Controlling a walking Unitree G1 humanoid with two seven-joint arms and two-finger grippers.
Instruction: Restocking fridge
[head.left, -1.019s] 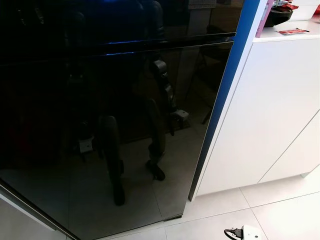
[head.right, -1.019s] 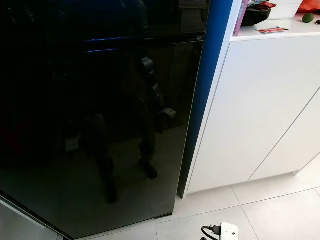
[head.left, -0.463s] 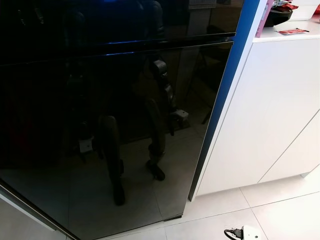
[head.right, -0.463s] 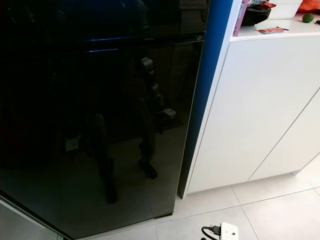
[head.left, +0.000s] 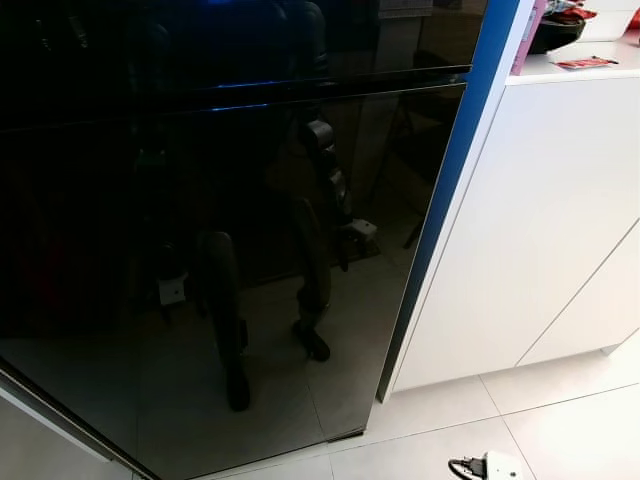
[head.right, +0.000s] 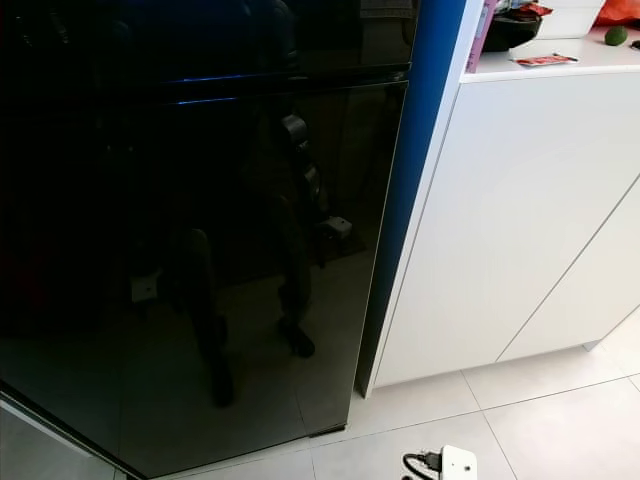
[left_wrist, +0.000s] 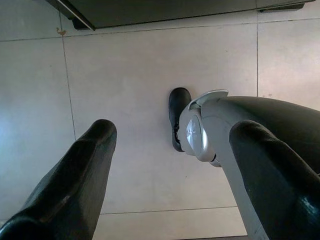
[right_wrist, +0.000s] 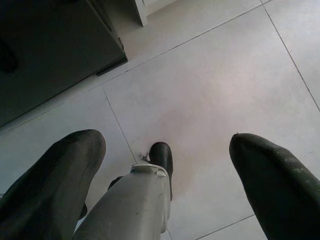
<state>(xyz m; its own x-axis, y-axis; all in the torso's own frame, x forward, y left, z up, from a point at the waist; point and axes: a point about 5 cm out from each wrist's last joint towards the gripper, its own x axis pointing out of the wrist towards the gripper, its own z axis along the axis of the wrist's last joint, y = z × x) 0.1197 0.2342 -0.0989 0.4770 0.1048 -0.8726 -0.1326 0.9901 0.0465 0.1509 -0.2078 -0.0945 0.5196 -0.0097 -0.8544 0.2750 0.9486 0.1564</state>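
Note:
A tall fridge (head.left: 200, 250) with glossy black doors stands right in front of me, both doors closed, with a thin seam (head.left: 300, 92) between the upper and lower door. My own body and legs are mirrored dimly in the glass. Both arms hang down over the floor. My left gripper (left_wrist: 175, 170) is open above the pale tiles, with my leg and black foot (left_wrist: 178, 117) between its fingers in the left wrist view. My right gripper (right_wrist: 165, 175) is open too, above the tiles near the fridge's lower corner (right_wrist: 112, 62).
A blue strip (head.left: 455, 180) runs down the fridge's right edge. A white cabinet (head.left: 540, 220) stands to the right, with a dark bowl (head.right: 510, 30), a red packet (head.right: 545, 60) and a green fruit (head.right: 616, 35) on top. A white power strip (head.left: 495, 466) lies on the tiles.

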